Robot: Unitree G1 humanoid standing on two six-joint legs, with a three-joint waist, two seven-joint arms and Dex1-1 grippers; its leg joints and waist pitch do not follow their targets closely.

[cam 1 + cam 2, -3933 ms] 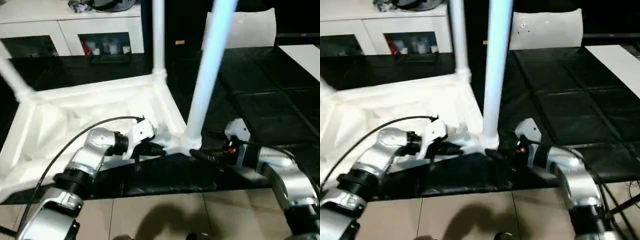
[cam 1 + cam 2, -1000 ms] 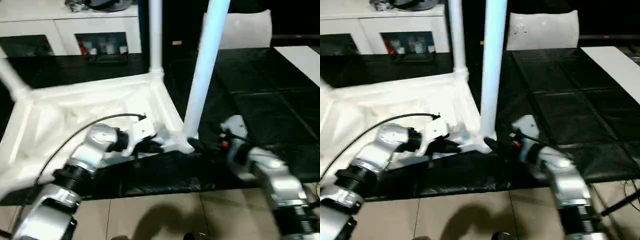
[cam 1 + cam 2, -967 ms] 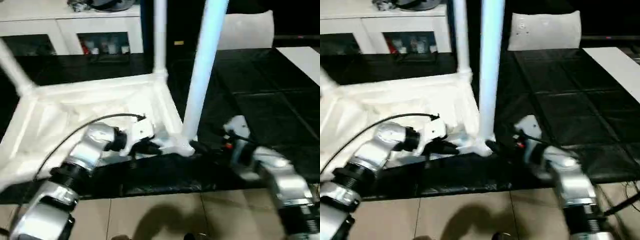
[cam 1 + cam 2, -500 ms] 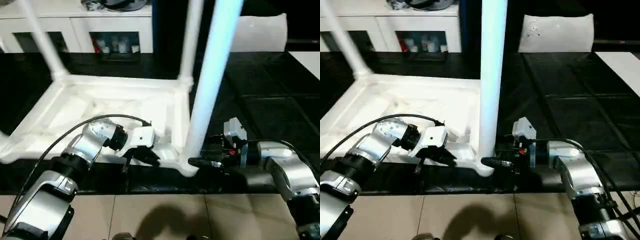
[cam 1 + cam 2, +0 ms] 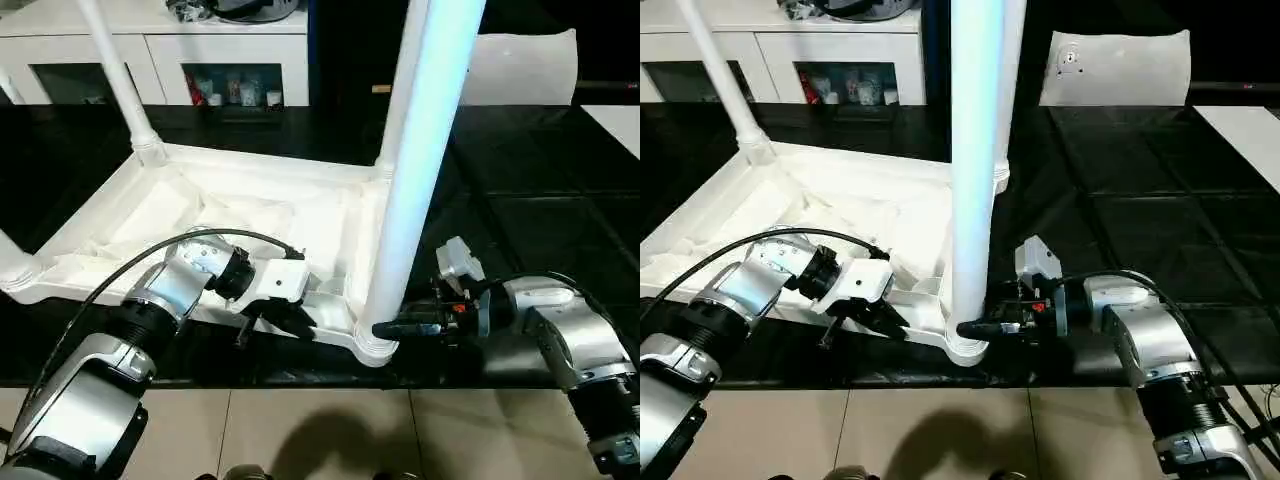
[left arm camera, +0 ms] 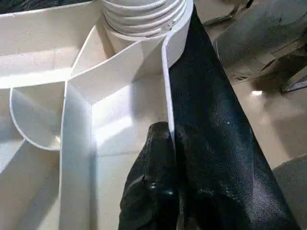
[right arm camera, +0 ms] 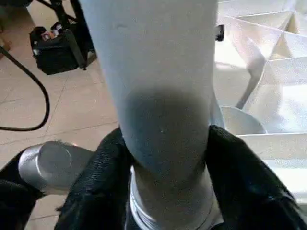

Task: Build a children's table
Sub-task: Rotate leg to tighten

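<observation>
Swung round since a moment ago, the upturned white plastic children's table (image 5: 250, 215) now lies more squarely on the black worktop (image 5: 540, 200), and the right tool (image 7: 165, 158) has narrowed around the near white tapered tube leg (image 5: 420, 170). Its fingers (image 7: 240, 177) clasp the leg just above the round corner socket (image 5: 372, 345), probably to seat it. Beside that socket, the left tool (image 6: 168, 158) is clenched on the table's thin rim, seemingly bracing it.

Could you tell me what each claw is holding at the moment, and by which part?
The left claw pinches the tabletop's rim near the corner socket. The right claw grips the near leg at its base, just above the socket.
</observation>
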